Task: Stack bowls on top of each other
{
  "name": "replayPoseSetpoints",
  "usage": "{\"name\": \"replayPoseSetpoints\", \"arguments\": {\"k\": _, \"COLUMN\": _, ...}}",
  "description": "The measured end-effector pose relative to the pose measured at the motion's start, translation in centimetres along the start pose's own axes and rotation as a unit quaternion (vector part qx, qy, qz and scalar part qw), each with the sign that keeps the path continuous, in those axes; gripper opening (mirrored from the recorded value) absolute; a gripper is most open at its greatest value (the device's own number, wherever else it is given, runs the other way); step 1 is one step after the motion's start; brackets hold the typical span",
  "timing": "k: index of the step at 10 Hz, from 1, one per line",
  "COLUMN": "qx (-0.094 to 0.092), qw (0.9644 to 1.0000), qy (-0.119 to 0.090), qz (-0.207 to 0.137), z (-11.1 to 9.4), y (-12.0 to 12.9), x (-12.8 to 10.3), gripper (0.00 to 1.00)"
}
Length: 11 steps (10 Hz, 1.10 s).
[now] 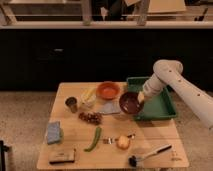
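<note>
Hanging at the left edge of the green tray (162, 107), the gripper (141, 97) is meeting the right rim of the dark maroon bowl (129, 103); whether it is clasping it, I cannot tell. The orange-red bowl (108, 90) is sitting near, behind-left, on the table (150, 136). A gray cloth (108, 108), a metal cup (72, 104) and a blue sponge (53, 132) are lying further left.
</note>
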Motion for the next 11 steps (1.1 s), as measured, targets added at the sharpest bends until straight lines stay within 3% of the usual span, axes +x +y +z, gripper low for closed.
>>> {"name": "replayPoseSetpoints", "arguments": {"k": 8, "qx": 0.007, "qw": 0.9989, "qy": 0.045, "qz": 0.009, "z": -2.1, "y": 0.2, "x": 5.8, "gripper": 0.00}}
{"name": "replayPoseSetpoints", "arguments": {"k": 11, "qx": 0.027, "qw": 0.9983, "qy": 0.049, "qz": 0.012, "z": -1.4, "y": -1.0, "x": 9.1, "gripper": 0.00}}
